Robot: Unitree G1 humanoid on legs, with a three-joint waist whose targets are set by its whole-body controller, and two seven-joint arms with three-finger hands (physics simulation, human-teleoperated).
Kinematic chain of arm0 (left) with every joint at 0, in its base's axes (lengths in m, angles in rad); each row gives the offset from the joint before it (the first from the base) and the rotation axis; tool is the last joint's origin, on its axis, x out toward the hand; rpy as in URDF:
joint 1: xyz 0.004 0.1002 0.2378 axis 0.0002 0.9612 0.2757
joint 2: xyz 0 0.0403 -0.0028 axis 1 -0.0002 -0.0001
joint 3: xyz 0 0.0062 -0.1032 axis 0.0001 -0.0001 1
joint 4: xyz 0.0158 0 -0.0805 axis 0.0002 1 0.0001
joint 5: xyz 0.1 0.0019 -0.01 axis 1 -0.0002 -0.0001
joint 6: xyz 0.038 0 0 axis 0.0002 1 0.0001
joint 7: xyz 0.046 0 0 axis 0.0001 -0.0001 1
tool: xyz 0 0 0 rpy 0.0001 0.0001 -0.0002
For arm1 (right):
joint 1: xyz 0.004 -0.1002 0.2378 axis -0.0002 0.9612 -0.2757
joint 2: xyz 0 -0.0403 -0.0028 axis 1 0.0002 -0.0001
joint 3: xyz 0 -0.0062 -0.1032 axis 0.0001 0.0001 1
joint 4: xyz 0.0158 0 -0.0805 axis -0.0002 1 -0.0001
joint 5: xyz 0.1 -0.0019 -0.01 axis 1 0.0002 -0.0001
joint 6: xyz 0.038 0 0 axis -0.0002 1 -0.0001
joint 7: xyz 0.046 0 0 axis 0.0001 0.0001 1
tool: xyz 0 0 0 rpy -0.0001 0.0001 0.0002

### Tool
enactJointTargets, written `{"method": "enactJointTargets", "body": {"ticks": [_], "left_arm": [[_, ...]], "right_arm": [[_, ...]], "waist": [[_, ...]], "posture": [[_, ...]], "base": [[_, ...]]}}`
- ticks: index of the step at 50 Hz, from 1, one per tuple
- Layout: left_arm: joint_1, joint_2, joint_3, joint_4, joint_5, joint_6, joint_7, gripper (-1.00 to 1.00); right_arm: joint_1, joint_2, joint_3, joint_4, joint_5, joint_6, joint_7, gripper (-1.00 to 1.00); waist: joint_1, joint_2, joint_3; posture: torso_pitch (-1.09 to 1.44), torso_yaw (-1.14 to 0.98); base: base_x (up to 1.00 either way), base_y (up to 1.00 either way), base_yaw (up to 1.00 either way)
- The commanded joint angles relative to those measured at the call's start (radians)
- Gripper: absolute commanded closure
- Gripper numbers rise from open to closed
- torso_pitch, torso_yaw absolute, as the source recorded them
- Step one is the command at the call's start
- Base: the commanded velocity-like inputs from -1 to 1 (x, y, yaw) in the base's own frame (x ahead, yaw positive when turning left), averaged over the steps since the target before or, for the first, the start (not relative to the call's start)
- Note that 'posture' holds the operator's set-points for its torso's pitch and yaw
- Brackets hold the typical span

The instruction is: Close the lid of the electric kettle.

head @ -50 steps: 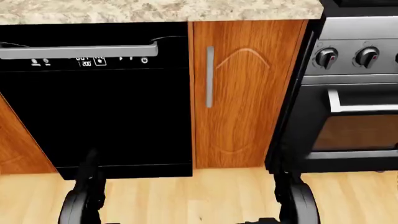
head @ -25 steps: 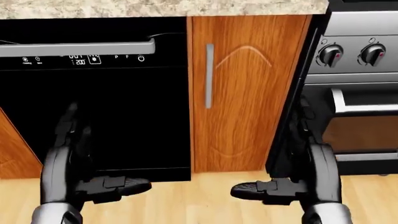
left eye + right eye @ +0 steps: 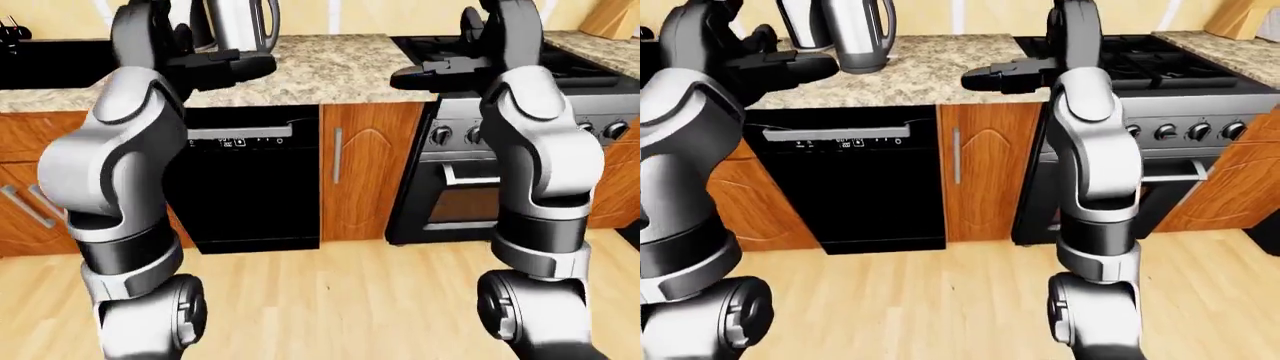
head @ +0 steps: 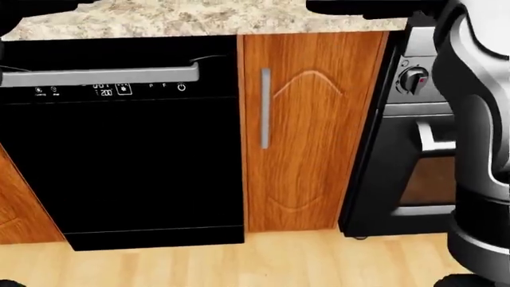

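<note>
Head view framing has been shifted a little: the speckled granite countertop [image 4: 199, 15] now shows lower at 12 o'clock, and both arms, low at 6 o'clock half a second ago, have been raised to counter height. The left hand [image 3: 225, 67] and right hand [image 3: 1005, 75] are held flat with fingers extended, nothing grasped. The shiny steel electric kettle [image 3: 860, 34] is seen at 11 o'clock in the right-eye view, on the countertop above the black dishwasher [image 4: 119, 149]; its top is cut off, so the lid cannot be judged. A wooden cabinet door [image 4: 307, 131] and steel oven [image 3: 470, 172] are partly masked by the arms.
</note>
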Motion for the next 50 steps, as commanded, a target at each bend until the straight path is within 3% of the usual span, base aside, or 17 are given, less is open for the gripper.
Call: {"method": "enactJointTargets", "body": {"ticks": [1,12,13,16,19,22,24,27,32,35,36,38,39,40,47,49,50], "left_arm": [[-0.008,0.011,-0.005,-0.057,-0.033,0.023,0.018,-1.00],[-0.056,0.039,0.041,-0.264,-0.176,0.205,0.118,-1.00],[-0.065,0.038,0.052,-0.276,-0.196,0.221,0.133,-1.00],[-0.062,0.049,0.041,-0.280,-0.221,0.209,0.154,-1.00],[-0.051,0.057,0.032,-0.268,-0.232,0.191,0.159,-1.00],[-0.051,0.060,0.030,-0.274,-0.246,0.192,0.170,-1.00],[-0.045,0.061,0.017,-0.272,-0.243,0.179,0.174,-1.00],[-0.044,0.062,-0.002,-0.271,-0.226,0.168,0.179,-1.00],[-0.049,0.061,-0.008,-0.284,-0.190,0.163,0.188,-1.00],[-0.054,0.037,0.039,-0.277,-0.233,0.168,0.189,-1.00],[-0.051,0.042,0.050,-0.271,-0.248,0.162,0.191,-1.00],[-0.044,0.055,0.045,-0.270,-0.265,0.152,0.197,-1.00],[-0.045,0.056,0.047,-0.270,-0.277,0.149,0.204,-1.00],[-0.047,0.061,0.044,-0.274,-0.286,0.150,0.214,-1.00],[-0.037,0.081,0.032,-0.271,-0.326,0.126,0.237,-1.00],[-0.034,0.086,0.028,-0.273,-0.331,0.122,0.240,-1.00],[-0.033,0.088,0.028,-0.273,-0.335,0.121,0.241,-1.00]], "right_arm": [[-0.055,-0.020,0.006,-0.007,-0.024,-0.004,0.015,-1.00],[-0.169,-0.054,-0.015,-0.105,-0.054,0.128,0.064,-1.00],[-0.169,-0.057,-0.007,-0.134,-0.055,0.141,0.067,-1.00],[-0.172,-0.062,0.008,-0.163,-0.072,0.146,0.070,-1.00],[-0.168,-0.049,0.012,-0.164,-0.093,0.134,0.079,-1.00],[-0.166,-0.044,0.008,-0.165,-0.100,0.130,0.088,-1.00],[-0.164,-0.044,0.006,-0.166,-0.104,0.125,0.094,-1.00],[-0.163,-0.045,0.000,-0.160,-0.106,0.118,0.099,-1.00],[-0.161,-0.041,0.004,-0.161,-0.112,0.116,0.103,-1.00],[-0.161,-0.038,0.005,-0.160,-0.116,0.115,0.105,-1.00],[-0.158,-0.036,0.007,-0.159,-0.118,0.112,0.105,-1.00],[-0.158,-0.033,0.010,-0.162,-0.122,0.115,0.107,-1.00],[-0.158,-0.032,0.011,-0.163,-0.124,0.115,0.109,-1.00],[-0.158,-0.031,0.011,-0.162,-0.126,0.113,0.111,-1.00],[-0.153,-0.023,0.017,-0.170,-0.138,0.111,0.119,-1.00],[-0.150,-0.022,0.017,-0.171,-0.144,0.101,0.122,-1.00],[-0.150,-0.021,0.017,-0.172,-0.145,0.100,0.123,-1.00]], "waist": [[0.001,0.000,-0.015],[0.002,0.004,0.012],[0.002,0.007,-0.018],[0.003,0.002,0.045],[0.015,-0.027,0.061],[0.027,-0.083,0.032],[0.036,-0.060,0.050],[0.029,-0.053,0.010],[0.006,-0.020,0.004],[-0.008,0.029,-0.014],[-0.001,0.069,-0.021],[-0.005,0.059,0.045],[0.006,0.066,0.030],[0.011,0.062,0.010],[0.024,0.040,0.007],[0.007,-0.018,-0.009],[0.004,-0.077,-0.011]], "posture": [[0.00,0.00],[0.00,0.00],[0.00,0.00],[0.00,0.00],[0.00,0.00],[0.00,0.00],[0.00,0.00],[0.00,0.00],[0.00,0.00],[0.00,0.00],[0.00,0.00],[0.00,0.00],[0.00,0.00],[0.00,0.00],[0.00,0.00],[0.00,0.00],[0.00,0.00]], "base": [[0.00,0.00,0.00],[0.01,0.00,0.00],[0.24,0.00,0.00],[0.58,0.00,0.00],[0.85,0.00,0.00],[0.91,0.00,0.00],[0.91,0.00,0.00],[0.91,0.00,0.00],[0.91,0.00,0.00],[0.91,0.00,0.00],[0.91,0.00,0.00],[0.91,0.00,0.00],[0.91,0.00,0.00],[0.91,0.00,0.00],[0.80,0.00,0.00],[0.01,0.00,0.00],[0.00,0.00,0.00]]}}
